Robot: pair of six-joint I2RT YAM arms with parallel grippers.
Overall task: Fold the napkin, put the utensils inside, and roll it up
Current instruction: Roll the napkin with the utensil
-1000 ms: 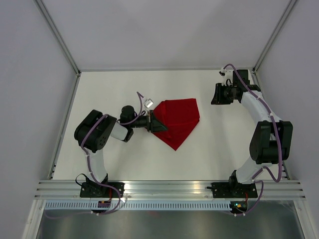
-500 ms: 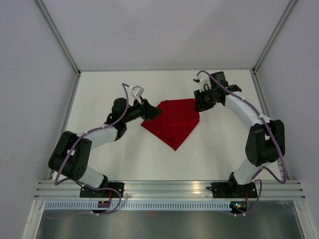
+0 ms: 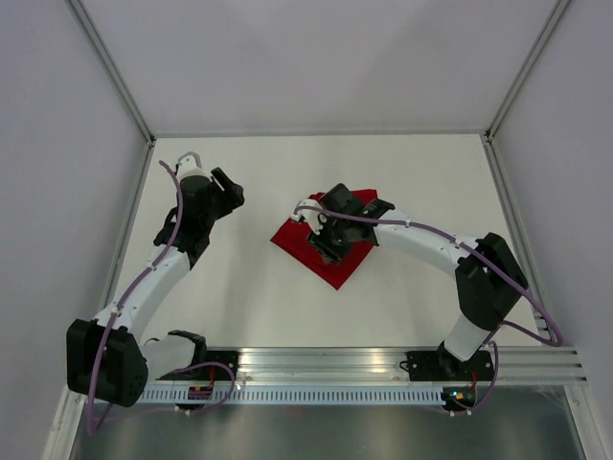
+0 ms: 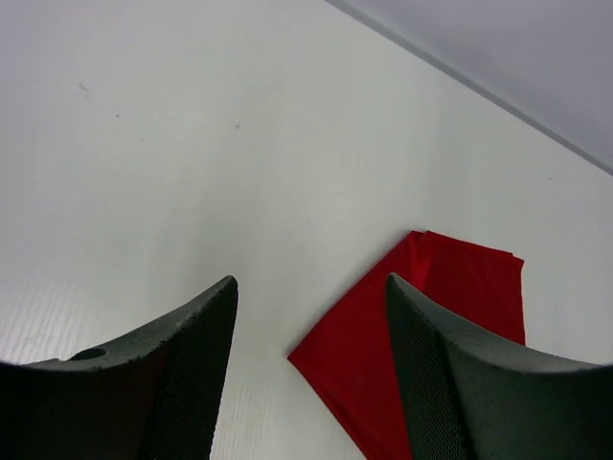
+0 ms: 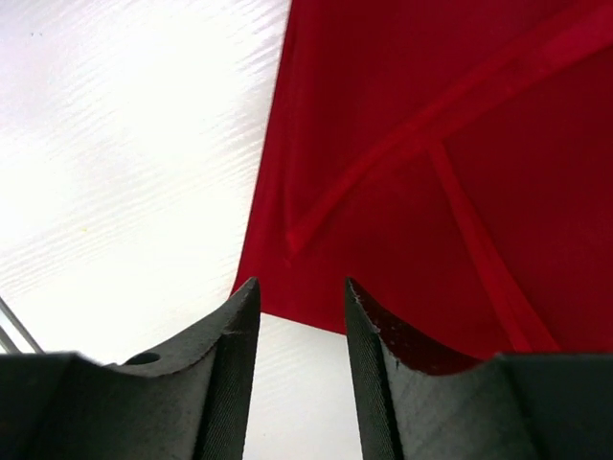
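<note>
White bench. Red napkin lies folded and flat near the bench's middle. Right hand low over the napkin's edge, fingers narrowly parted, gripping nothing. Left hand well left of the napkin, fingers spread, empty.

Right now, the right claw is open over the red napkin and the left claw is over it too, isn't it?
Not quite. The right gripper is open over the napkin, but the left gripper is away from it, open above bare table, as the top view shows.
</note>
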